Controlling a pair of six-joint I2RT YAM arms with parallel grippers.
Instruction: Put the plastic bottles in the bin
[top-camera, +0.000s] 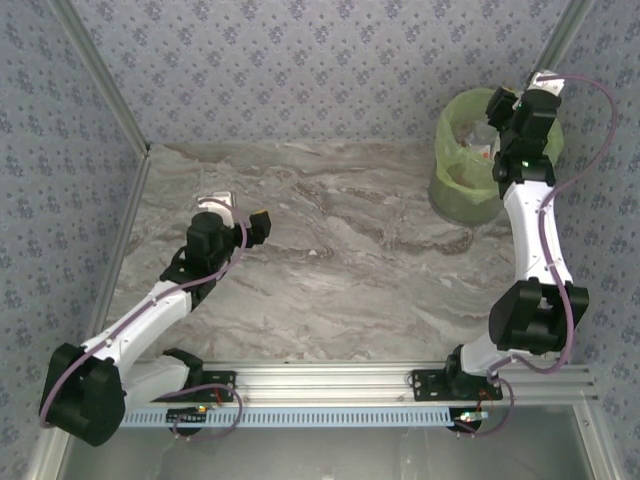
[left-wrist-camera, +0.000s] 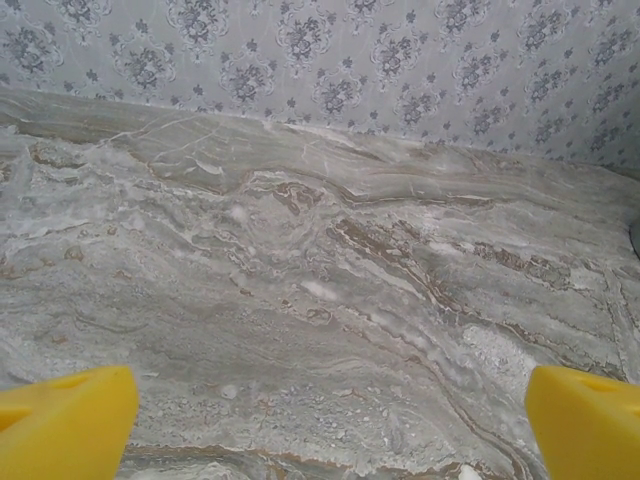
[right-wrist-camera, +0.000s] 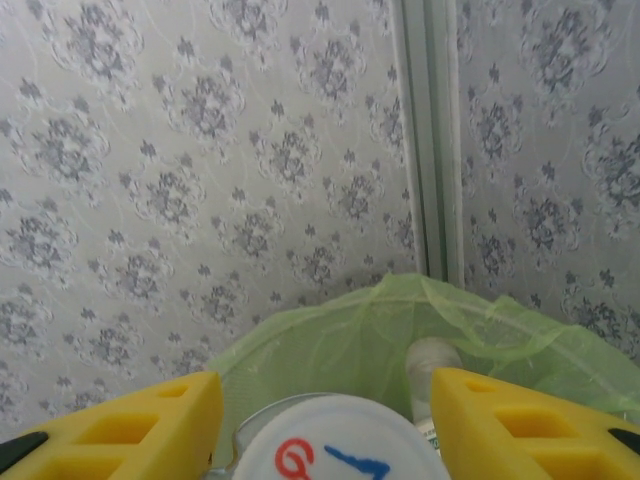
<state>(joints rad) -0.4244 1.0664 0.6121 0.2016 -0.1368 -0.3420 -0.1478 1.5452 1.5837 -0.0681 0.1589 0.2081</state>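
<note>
The bin (top-camera: 458, 192), lined with a lime-green bag (right-wrist-camera: 330, 330), stands at the table's far right corner. My right gripper (right-wrist-camera: 325, 425) hangs over its mouth, yellow fingers partly closed on a plastic bottle (right-wrist-camera: 335, 445) whose round white end carries a red and blue mark. Just past the right finger (right-wrist-camera: 520, 425), a second bottle (right-wrist-camera: 432, 358) with a pale cap lies inside the bag. Something red and white (top-camera: 481, 152) shows within the bin from above. My left gripper (top-camera: 240, 210) hovers over the table's left half, open, with bare marble between its fingertips (left-wrist-camera: 330, 430).
The marble table (top-camera: 350, 260) runs between patterned walls at the back and sides. A metal corner post (right-wrist-camera: 430, 140) rises right behind the bin. An aluminium rail (top-camera: 330, 385) with both arm bases lines the near edge.
</note>
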